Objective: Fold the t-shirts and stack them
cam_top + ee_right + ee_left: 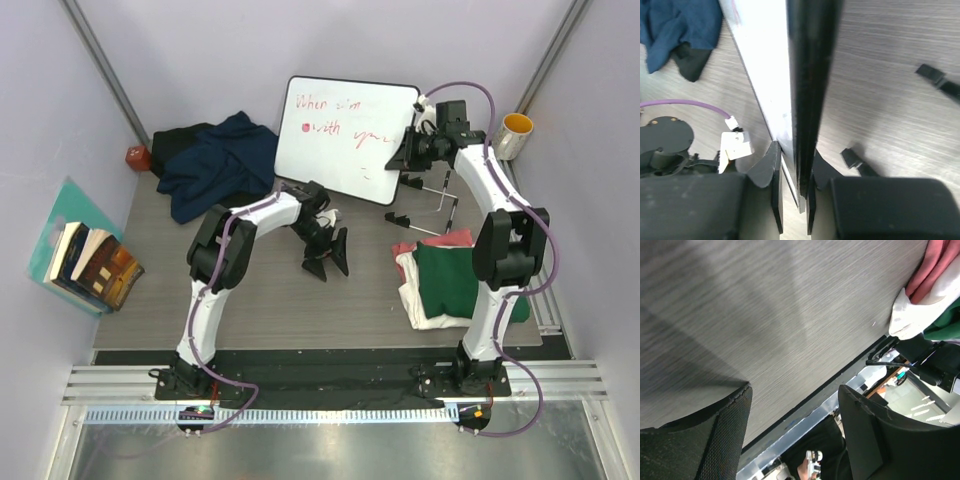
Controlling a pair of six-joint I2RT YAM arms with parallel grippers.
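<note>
The whiteboard [340,135] has red writing on it. I can read "When" on the top line and "with" on the line below. The rest is too scribbly for me to read. I see no other words or labels.

I count five t-shirts. Two lie in a messy heap at the far left of the table [260,300]: the navy shirt [215,165] and the black shirt [180,138] partly under it. Three sit in a pile near the right arm. There, the dark green shirt [445,275] is on top, the cream-white shirt [425,310] is under it, and the pink-red shirt [445,240] pokes out at the far side.

There is one yellow cup [516,135] in the far right corner. Some books [95,265] stand on the table at its left edge, but I cannot count them.

My right gripper [795,190] is pinching the right edge of the whiteboard, with one finger on each side. My left gripper [330,258] hangs over the bare middle of the table with its jaws spread wide, holding nothing.
</note>
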